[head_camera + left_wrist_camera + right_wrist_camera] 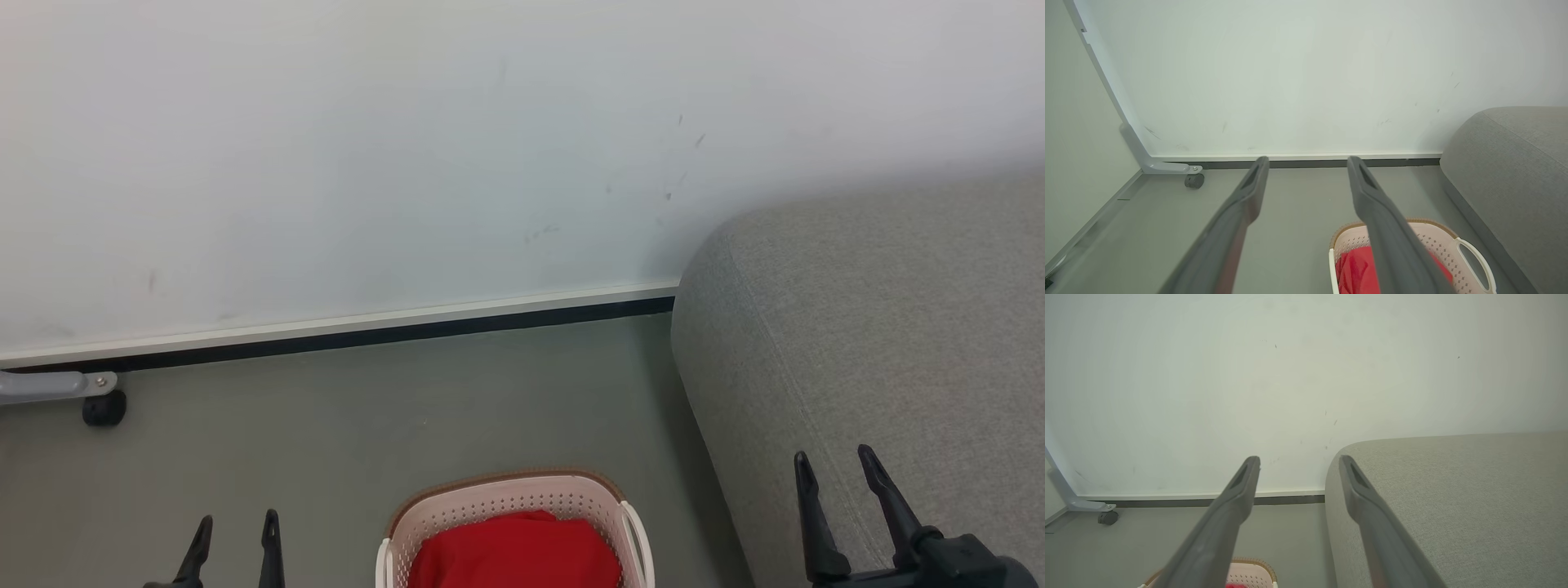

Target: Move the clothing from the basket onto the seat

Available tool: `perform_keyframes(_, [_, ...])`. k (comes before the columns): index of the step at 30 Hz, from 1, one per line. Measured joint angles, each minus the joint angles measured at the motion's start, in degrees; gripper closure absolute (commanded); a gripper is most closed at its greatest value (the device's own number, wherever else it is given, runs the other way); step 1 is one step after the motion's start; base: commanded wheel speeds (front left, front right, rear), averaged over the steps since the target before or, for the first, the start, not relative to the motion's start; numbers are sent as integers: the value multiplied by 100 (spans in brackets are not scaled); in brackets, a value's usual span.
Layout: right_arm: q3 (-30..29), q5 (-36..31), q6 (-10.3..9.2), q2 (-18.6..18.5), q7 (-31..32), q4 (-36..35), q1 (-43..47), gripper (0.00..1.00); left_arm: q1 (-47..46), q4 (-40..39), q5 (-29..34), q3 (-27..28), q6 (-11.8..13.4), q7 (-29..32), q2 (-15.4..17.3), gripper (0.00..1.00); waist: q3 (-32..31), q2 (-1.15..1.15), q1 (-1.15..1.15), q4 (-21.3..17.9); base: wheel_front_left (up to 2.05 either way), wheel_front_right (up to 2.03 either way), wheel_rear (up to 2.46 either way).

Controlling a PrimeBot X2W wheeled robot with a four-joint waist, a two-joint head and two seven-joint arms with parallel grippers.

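Bottom corners of the head view: left gripper (pixel 237 516) and right gripper (pixel 833 452) both splayed wide, holding nothing, likely staged for a reach. Bottom centre, the clothing (pixel 514 551) sits bunched in the basket (pixel 506 482). The seat (pixel 857 327) rises just right of it, against the wall (pixel 408 163).

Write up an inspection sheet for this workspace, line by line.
Surface: grey floor, with the basket standing on it.
Job's things: red clothing lies in the basket; grey sofa to its right, no clothing on the part shown.
Clutter: nothing seen.
End effectors: left end effector and right end effector both open, holding nothing.
Cables: nothing seen.
Surroundings: white wall; caster foot at far left.
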Motion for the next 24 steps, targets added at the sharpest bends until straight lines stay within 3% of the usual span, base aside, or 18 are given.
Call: perform_keyframes(24, [5,1,35,19,0,-97,-2,0,225,-457,178,124,8,0,-2,0,232,0,0,-50,0,0,0])
